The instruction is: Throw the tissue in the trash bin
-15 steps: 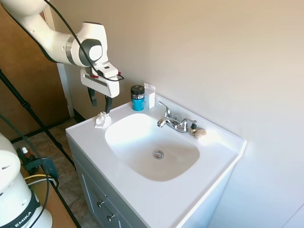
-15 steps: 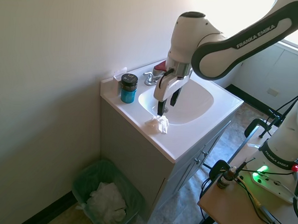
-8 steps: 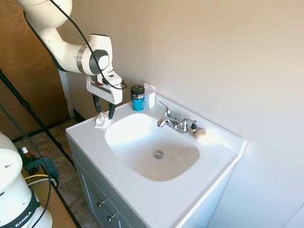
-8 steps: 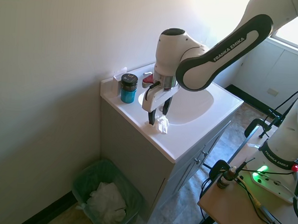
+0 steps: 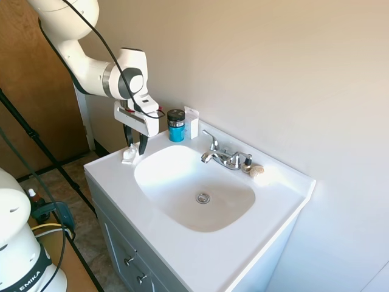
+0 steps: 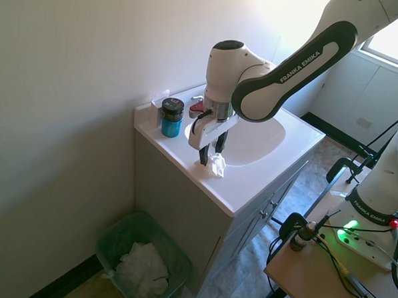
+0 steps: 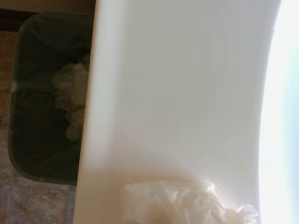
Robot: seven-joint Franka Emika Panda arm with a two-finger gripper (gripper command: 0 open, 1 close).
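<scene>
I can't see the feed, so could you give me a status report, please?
Hand open, astride tissue on counter. Not gripped yet. Bin below, unobstructed.

Crumpled white tissue (image 6: 217,164) on vanity edge; green trash bin (image 6: 118,233) below.

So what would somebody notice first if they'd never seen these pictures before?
Probably the big white robot arm reaching over the bathroom sink, its open hand down around a small crumpled tissue on the counter's corner. Then the green trash bin on the floor beside the cabinet, with white paper already inside.
</scene>
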